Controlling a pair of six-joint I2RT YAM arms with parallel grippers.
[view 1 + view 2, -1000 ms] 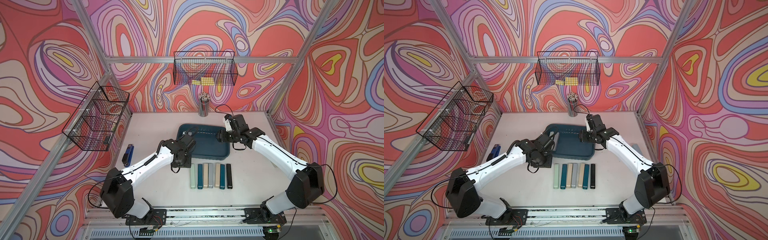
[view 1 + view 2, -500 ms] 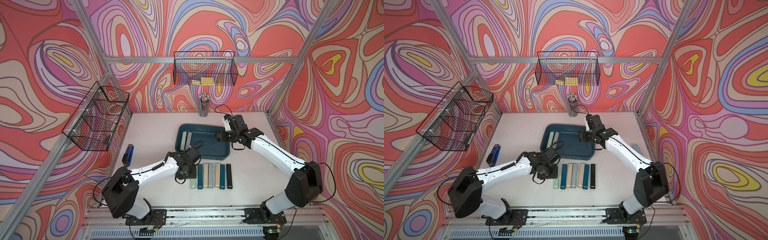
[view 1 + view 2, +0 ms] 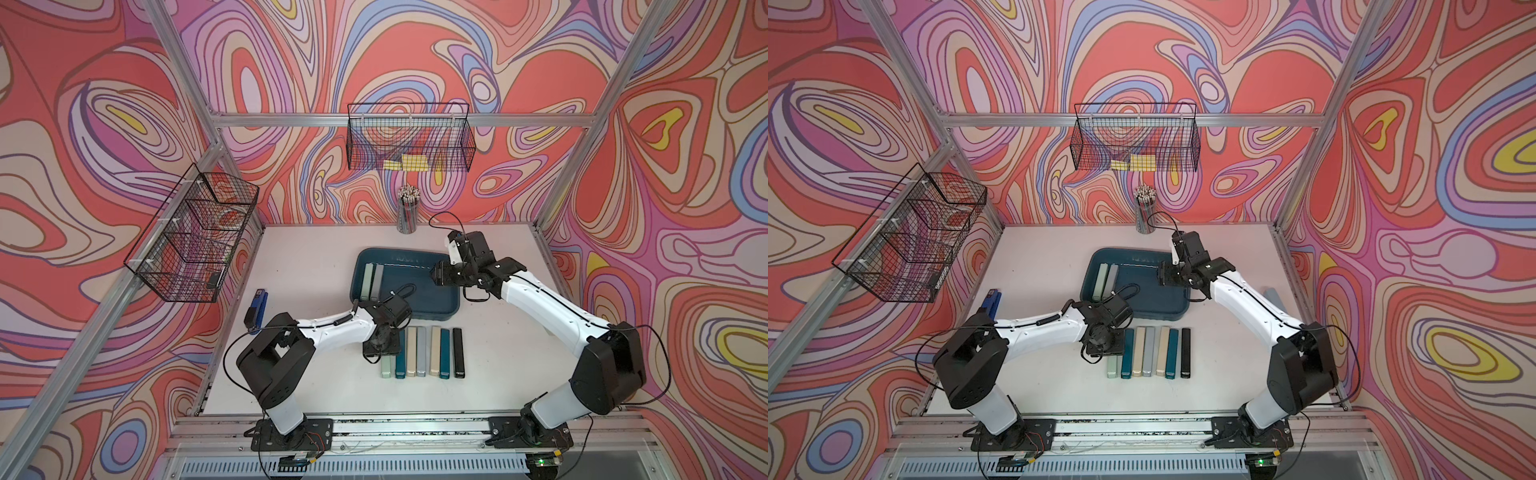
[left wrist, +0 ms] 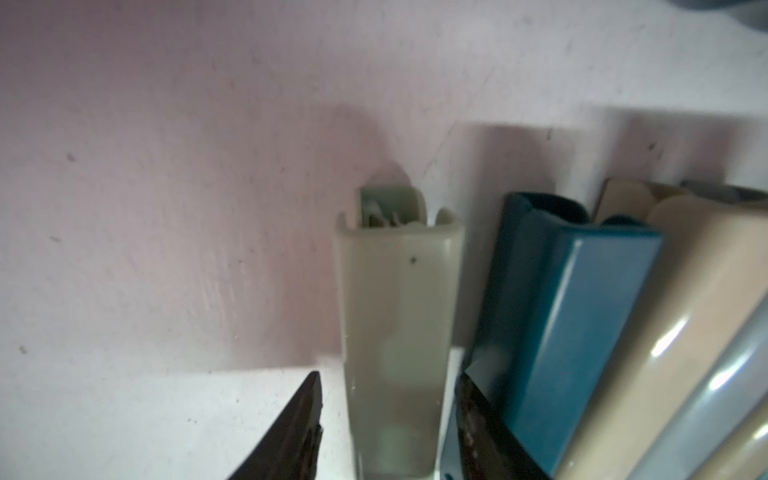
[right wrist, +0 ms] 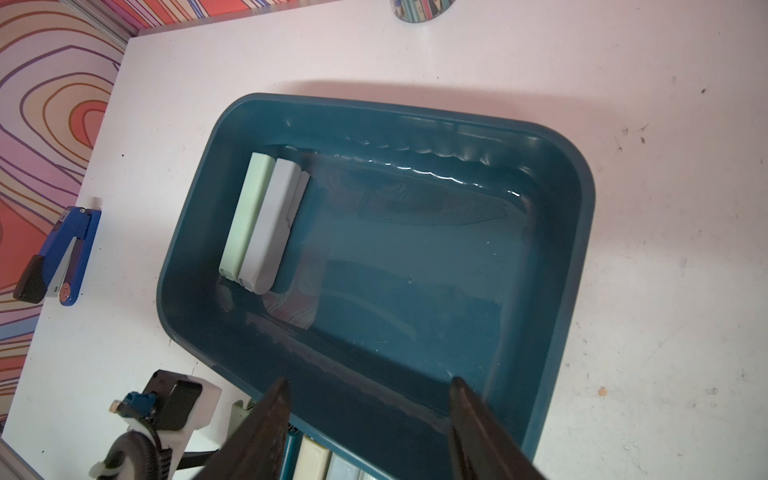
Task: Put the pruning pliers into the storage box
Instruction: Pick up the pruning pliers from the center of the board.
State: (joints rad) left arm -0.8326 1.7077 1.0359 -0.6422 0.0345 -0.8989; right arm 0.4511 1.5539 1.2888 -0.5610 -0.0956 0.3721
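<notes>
Seven pliers [image 3: 421, 352] lie side by side in a row on the bench [image 3: 316, 266], just in front of the box [image 3: 399, 251]. From the left end they run pale green, teal, beige, grey, beige, teal and black. Two more lie inside the box against its left wall, touching each other: green pliers [image 5: 245, 216] and grey pliers [image 5: 270, 226].

The left claw [image 4: 387, 376] is down at the row's left end, with its fingers [image 4: 297, 415] on either side of the end pliers [image 4: 395, 311], the pale green ones. The claw is open: a sliver of bench shows between each finger and the case. The gap on the teal side is thin and blurred, so a light touch there can't be ruled out. In both top views the wrist covers the claw and most of that case, and only the case's near end [image 3: 386, 369] sticks out.

The right claw [image 5: 370, 379] hangs over the box's right side. It is open with nothing between its fingers, and the tips are above the rim.

A stapler [image 3: 257, 309] lies near the bench's left edge, well apart from the row.
</notes>
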